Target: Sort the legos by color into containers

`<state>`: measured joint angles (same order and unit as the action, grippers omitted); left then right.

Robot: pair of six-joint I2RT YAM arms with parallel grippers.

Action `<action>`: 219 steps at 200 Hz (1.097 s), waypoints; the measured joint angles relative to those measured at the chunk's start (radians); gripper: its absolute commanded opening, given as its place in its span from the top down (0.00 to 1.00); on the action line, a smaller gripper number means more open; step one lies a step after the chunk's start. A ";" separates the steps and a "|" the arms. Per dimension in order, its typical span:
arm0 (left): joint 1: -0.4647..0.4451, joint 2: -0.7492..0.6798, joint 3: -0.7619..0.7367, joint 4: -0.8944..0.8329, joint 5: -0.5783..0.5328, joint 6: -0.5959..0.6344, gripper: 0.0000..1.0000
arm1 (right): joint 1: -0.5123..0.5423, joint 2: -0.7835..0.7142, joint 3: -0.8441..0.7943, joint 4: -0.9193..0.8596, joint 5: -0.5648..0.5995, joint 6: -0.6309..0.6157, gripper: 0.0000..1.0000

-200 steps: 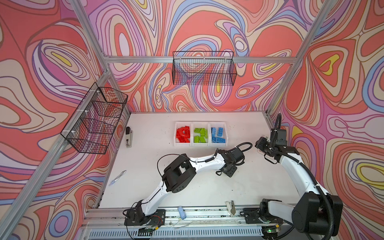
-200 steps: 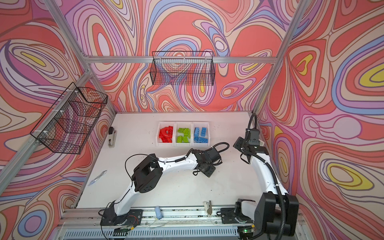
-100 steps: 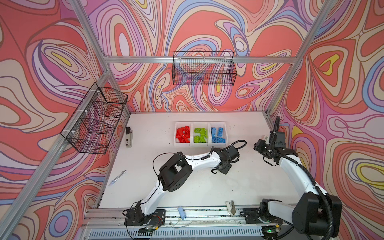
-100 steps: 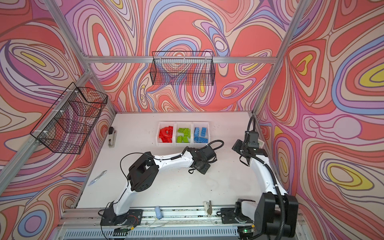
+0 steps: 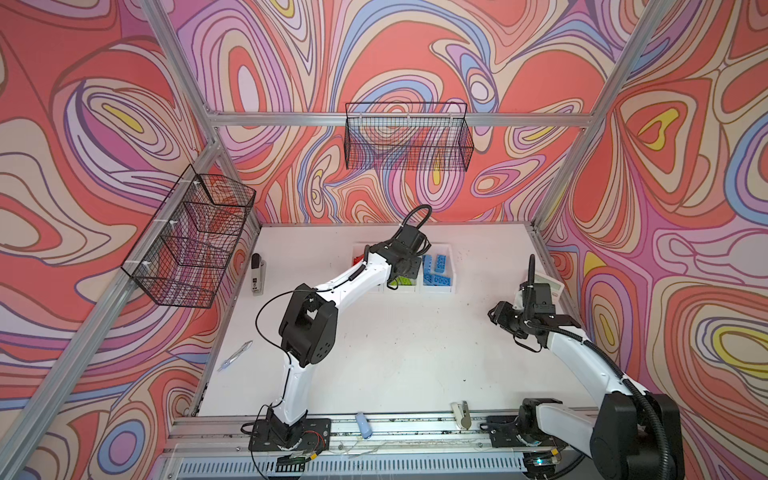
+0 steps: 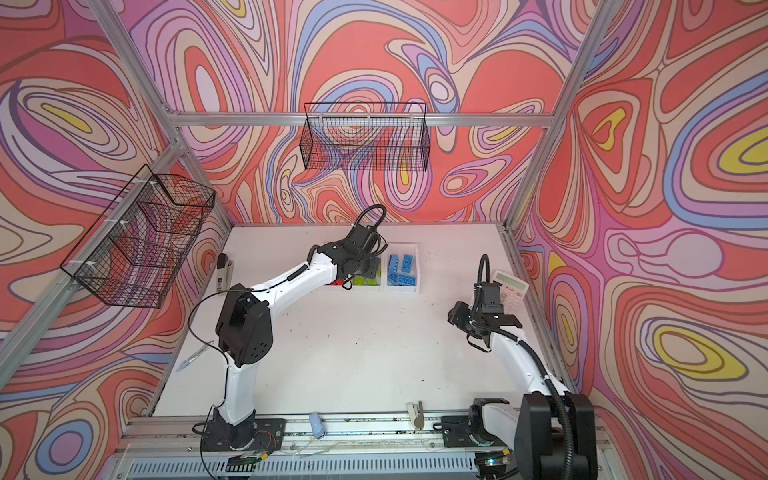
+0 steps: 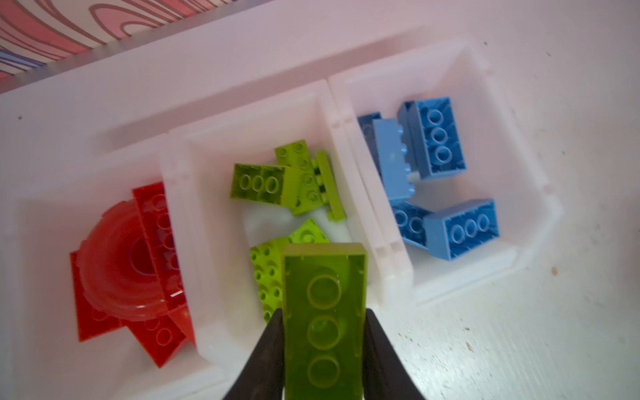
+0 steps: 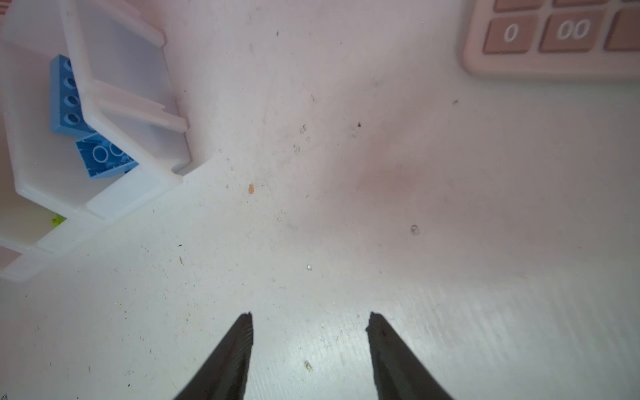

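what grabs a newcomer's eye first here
The loud swirl-patterned walls around the cell hit first. Next, the left claw gripping a lime green brick over the middle of three white bins, sorted red, green, blue. The right claw hangs open over the table near a calculator.

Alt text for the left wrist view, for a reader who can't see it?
The left gripper holds a lime green brick, underside toward the camera, its far end over the middle of three joined white bins. That bin holds green bricks; its neighbours hold red pieces and blue bricks.
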<state>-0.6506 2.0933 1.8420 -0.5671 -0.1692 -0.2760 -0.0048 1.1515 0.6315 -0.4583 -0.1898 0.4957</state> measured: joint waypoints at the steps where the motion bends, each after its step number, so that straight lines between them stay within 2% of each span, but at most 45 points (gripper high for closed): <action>1: 0.005 0.006 0.007 0.000 0.000 0.001 0.72 | 0.002 0.000 0.000 0.000 0.000 0.001 0.43; 16: 0.029 0.061 0.063 0.002 -0.005 0.011 0.62 | 0.042 0.000 0.000 0.005 0.008 0.014 0.43; 33: 0.040 0.118 0.106 0.002 -0.012 0.020 0.40 | 0.078 0.000 0.000 0.005 0.018 0.026 0.43; 48: 0.041 0.138 0.108 -0.002 -0.015 0.023 0.26 | 0.089 0.000 0.000 0.005 0.029 0.034 0.43; 57: 0.041 0.140 0.107 -0.005 -0.015 0.025 0.19 | 0.091 0.000 0.001 0.005 0.037 0.039 0.43; 73: 0.041 0.132 0.097 0.003 -0.017 0.027 0.14 | 0.091 0.002 0.008 0.002 0.049 0.042 0.43; 102: 0.042 0.047 -0.004 0.027 -0.039 0.034 0.13 | 0.091 0.026 0.052 0.001 0.071 0.041 0.43; 124: 0.056 -0.093 -0.138 0.068 -0.066 0.037 0.12 | 0.091 0.064 0.106 0.002 0.106 0.037 0.42; 148: 0.105 -0.327 -0.366 0.185 -0.108 0.038 0.10 | 0.091 0.084 0.140 0.027 0.153 0.025 0.41; 175: 0.206 -0.575 -0.644 0.350 -0.159 0.028 0.10 | 0.091 0.093 0.144 0.104 0.196 0.010 0.40; 199: 0.291 -0.707 -0.854 0.432 -0.214 0.000 0.10 | 0.091 0.097 0.139 0.197 0.256 -0.018 0.38; 219: 0.306 -0.786 -1.014 0.494 -0.287 0.000 0.09 | 0.092 0.088 0.093 0.334 0.313 -0.067 0.38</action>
<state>-0.3450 1.3075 0.8280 -0.0734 -0.4561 -0.2760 0.0868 1.2396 0.7242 -0.1242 0.1230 0.4286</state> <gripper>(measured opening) 0.903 0.617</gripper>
